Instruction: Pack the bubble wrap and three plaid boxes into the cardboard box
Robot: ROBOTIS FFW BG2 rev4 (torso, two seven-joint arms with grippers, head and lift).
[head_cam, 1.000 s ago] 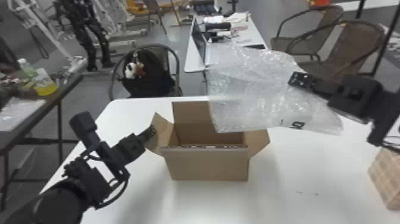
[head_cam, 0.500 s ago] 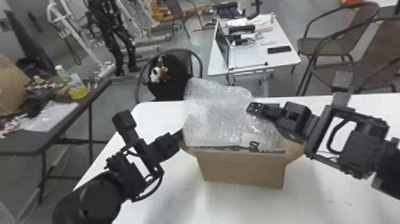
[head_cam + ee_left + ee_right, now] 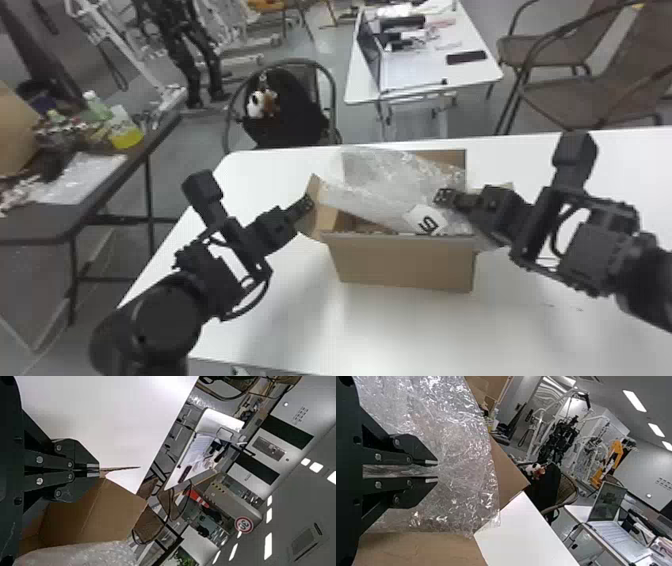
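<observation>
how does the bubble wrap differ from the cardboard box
The bubble wrap is clear and shiny; the cardboard box is brown and opaque. The bubble wrap is slack and creased, while the cardboard box stands stiff with flat walls. The right gripper pinches the bubble wrap; the left gripper, the cardboard box's flap. Both are gripped.

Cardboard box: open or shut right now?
Open. Its side flaps spread outward, and the bubble wrap pokes up through the mouth.

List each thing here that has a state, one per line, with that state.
Cardboard box: open
Bubble wrap: partly inside the box, still gripped
Right gripper: jaws shut on the wrap
Left gripper: jaws shut on a box flap
Laptop: open
</observation>
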